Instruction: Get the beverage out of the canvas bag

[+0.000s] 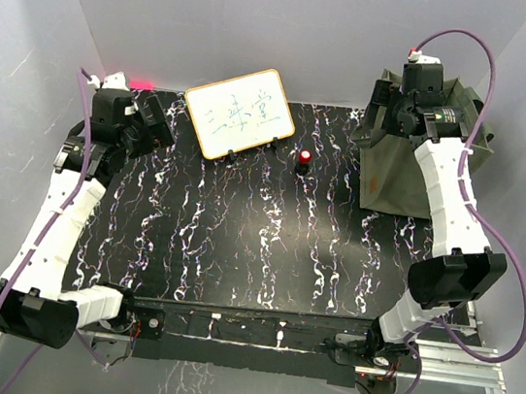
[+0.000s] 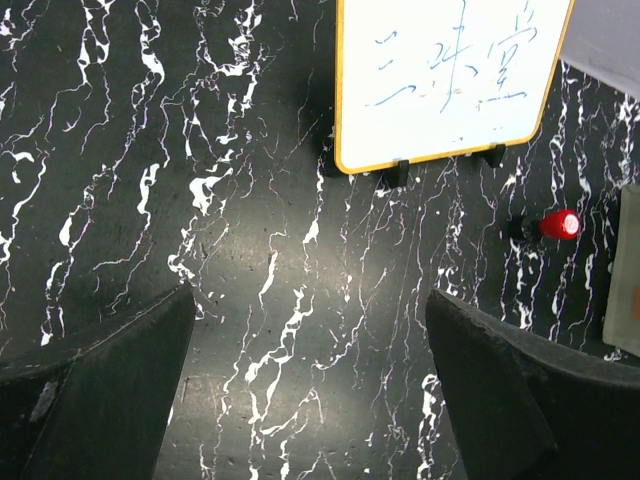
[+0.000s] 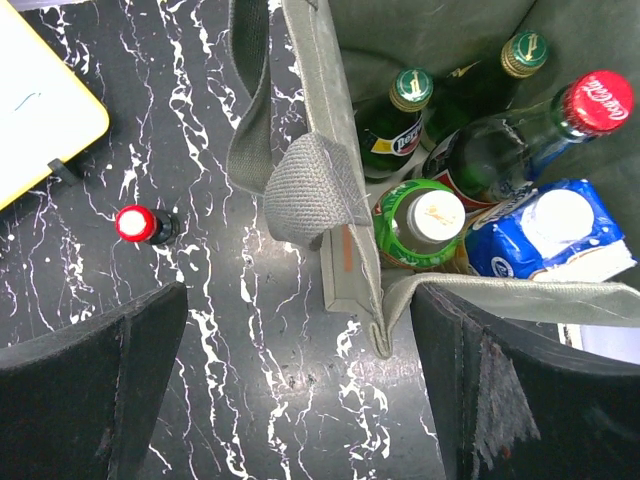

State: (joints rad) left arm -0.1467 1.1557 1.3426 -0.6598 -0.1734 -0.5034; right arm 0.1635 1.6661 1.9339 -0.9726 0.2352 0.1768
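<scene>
The olive-green canvas bag (image 1: 405,178) stands at the table's back right. In the right wrist view its mouth is wide and its near corner (image 3: 380,318) is folded, with a handle (image 3: 308,178) flopped over the rim. Inside stand several bottles: a green one with a white cap (image 3: 428,215), a red-capped cola bottle (image 3: 598,100), two green glass bottles (image 3: 408,92) and a blue white-capped container (image 3: 555,228). My right gripper (image 3: 300,295) is open and empty, hovering above the bag's left corner (image 1: 396,103). My left gripper (image 1: 155,125) is open and empty over the back left of the table (image 2: 310,295).
A yellow-framed whiteboard (image 1: 239,112) stands at the back centre (image 2: 450,80). A small dark bottle with a red cap (image 1: 304,159) stands on the table between the board and the bag (image 3: 135,223) (image 2: 556,225). White walls close in the back and sides.
</scene>
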